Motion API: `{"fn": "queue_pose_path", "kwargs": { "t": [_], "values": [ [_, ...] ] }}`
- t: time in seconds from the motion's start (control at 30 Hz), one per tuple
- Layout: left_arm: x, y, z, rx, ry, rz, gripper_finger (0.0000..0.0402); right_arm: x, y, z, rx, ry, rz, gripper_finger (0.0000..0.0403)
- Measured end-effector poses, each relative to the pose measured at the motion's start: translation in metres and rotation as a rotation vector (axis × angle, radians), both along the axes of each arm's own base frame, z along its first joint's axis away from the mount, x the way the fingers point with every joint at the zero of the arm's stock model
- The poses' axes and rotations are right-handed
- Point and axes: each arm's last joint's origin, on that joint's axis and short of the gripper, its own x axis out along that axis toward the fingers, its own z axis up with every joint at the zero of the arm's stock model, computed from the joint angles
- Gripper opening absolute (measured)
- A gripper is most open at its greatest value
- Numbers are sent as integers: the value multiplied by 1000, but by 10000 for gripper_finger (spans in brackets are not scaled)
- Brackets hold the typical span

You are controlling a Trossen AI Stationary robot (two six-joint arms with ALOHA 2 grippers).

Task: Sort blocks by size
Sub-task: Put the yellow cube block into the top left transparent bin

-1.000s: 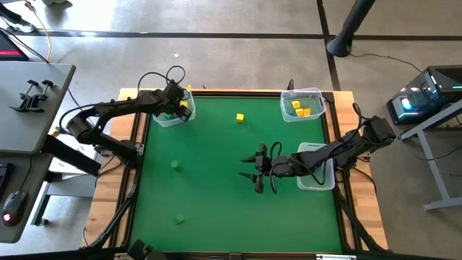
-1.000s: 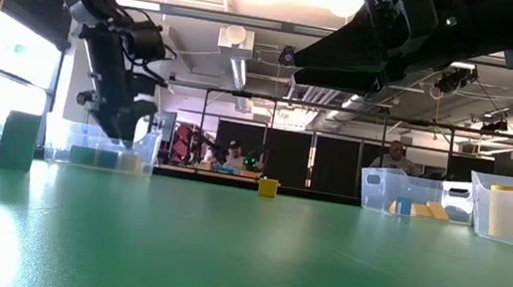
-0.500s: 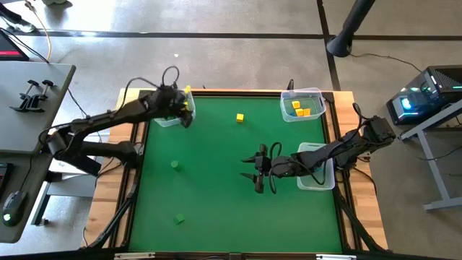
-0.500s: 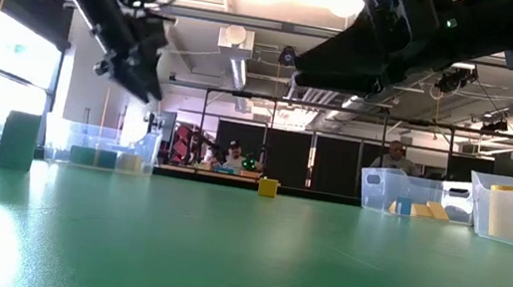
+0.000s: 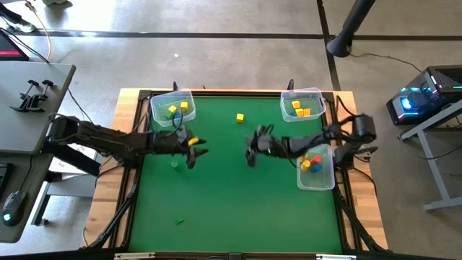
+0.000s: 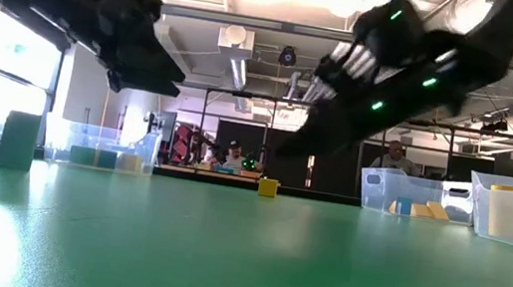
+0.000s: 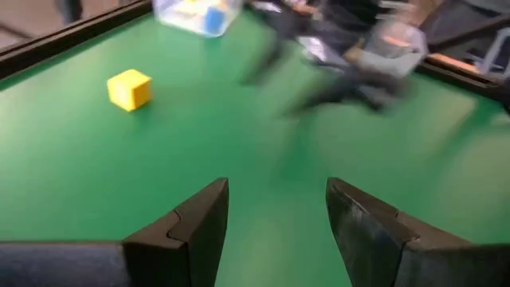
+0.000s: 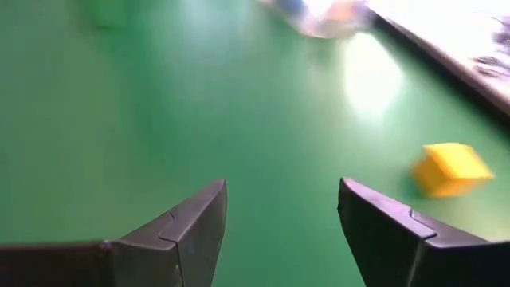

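Close to the near edge of the green tabletop (image 5: 231,209), left of the middle: one small green block (image 5: 178,221), lying alone.

Farther in, toward the left edge: a second green block (image 5: 175,165), standing on the felt just beside the left gripper, apart from it.

Across the middle of the tabletop: the left gripper (image 5: 196,146), reached in from the left edge, fingers spread wide, holding nothing, raised off the surface. Facing it from the right edge: the right gripper (image 5: 250,153), fingers likewise spread wide and empty, also raised, well apart from the left one.

Against the right edge, under the right arm: a clear bin (image 5: 317,186) with a few red, yellow and blue blocks (image 5: 310,162) inside.

Beyond both grippers, near the far edge and about midway along it: a lone yellow block (image 5: 240,117) on bare felt.

At the far left corner: a second clear bin (image 5: 154,108) with yellow blocks (image 5: 184,106) in it. At the far right corner: a third clear bin (image 5: 284,108) with several more yellow blocks (image 5: 299,110).
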Motion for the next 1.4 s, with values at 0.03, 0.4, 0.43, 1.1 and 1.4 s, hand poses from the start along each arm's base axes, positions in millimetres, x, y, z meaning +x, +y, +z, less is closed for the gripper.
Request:
{"fn": "queue_pose_path", "kwargs": {
  "t": [0.03, 0.4, 0.43, 1.1, 1.4],
  "values": [
    [0, -6, -1, 10, -16, -10, 195, 3, -14, -1, -4, -2, -26, 231],
    [-2, -33, -2, 95, -47, 17, 195, 35, -145, -1, 87, 112, -78, 231],
    [-2, -33, -2, 95, -47, 16, 195, 35, -152, -4, 111, 150, -84, 231],
    [-4, -29, -2, 686, 159, -30, 195, 66, -134, -2, 213, -19, 134, 128],
    [-5, -21, -1, 1061, 351, -108, 213, 106, -119, 52, 225, -205, 299, 128]
  ]
}}
